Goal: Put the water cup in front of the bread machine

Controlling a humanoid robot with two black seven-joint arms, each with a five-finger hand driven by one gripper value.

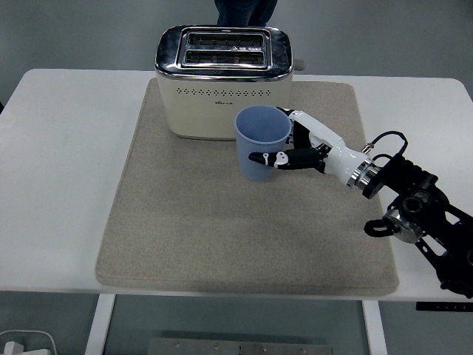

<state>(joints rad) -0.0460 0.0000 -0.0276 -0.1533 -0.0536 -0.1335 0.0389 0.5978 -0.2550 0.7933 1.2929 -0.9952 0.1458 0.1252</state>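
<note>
A light blue water cup (261, 143) is held upright by my right hand (299, 148), whose fingers wrap round its right side. The cup sits over the grey mat (244, 222), just in front of the right half of the cream and chrome bread machine (223, 83). I cannot tell whether the cup's base touches the mat. My right arm (414, 211) reaches in from the right edge. My left arm is out of view.
The mat covers the middle of the white table (59, 185). A person's legs (246, 11) show at the top, behind the bread machine.
</note>
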